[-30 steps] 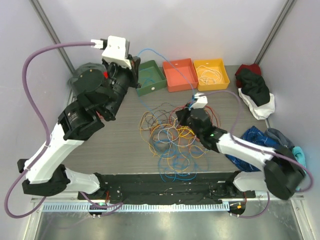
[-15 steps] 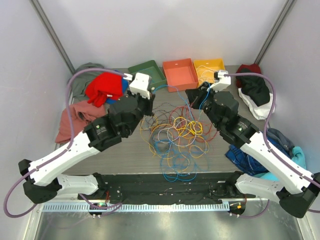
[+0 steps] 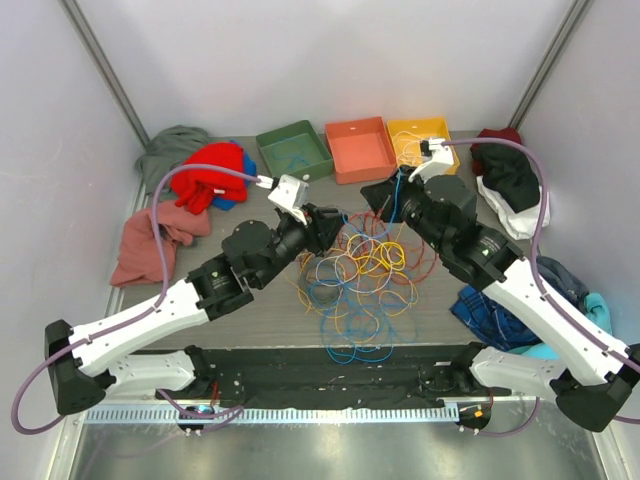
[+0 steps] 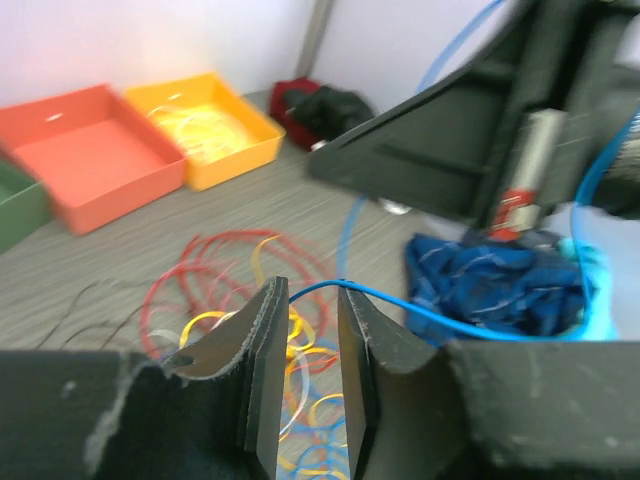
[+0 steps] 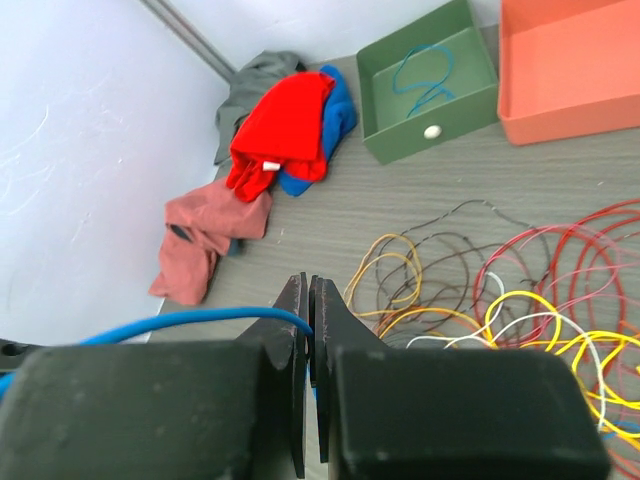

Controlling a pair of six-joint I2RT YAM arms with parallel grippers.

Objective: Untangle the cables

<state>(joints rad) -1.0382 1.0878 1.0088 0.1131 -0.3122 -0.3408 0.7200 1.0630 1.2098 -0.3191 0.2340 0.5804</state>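
Note:
The cables [image 3: 358, 268] lie as a tangled pile of yellow, orange, red, blue, white and brown loops mid-table; they also show in the left wrist view [image 4: 215, 270] and the right wrist view [image 5: 520, 320]. My right gripper [image 3: 385, 200] [image 5: 308, 290] is shut on a blue cable [image 5: 180, 322] above the pile's far right edge. The blue cable [image 4: 480, 325] runs across the tips of my left gripper [image 3: 328, 225] [image 4: 307, 292]. The left jaws stand apart, above the pile's far left edge, and do not clamp the cable.
Along the back stand a green bin [image 3: 293, 150] holding a blue cable, an orange bin [image 3: 360, 148] and a yellow bin [image 3: 422, 140] holding yellow wires. Clothes lie at left [image 3: 210, 175] [image 3: 150, 245] and right [image 3: 510, 185] [image 3: 500, 300].
My left arm came down from high at the back left to the pile's edge. My right gripper rose from the pile toward the yellow bin, still shut on the blue cable.

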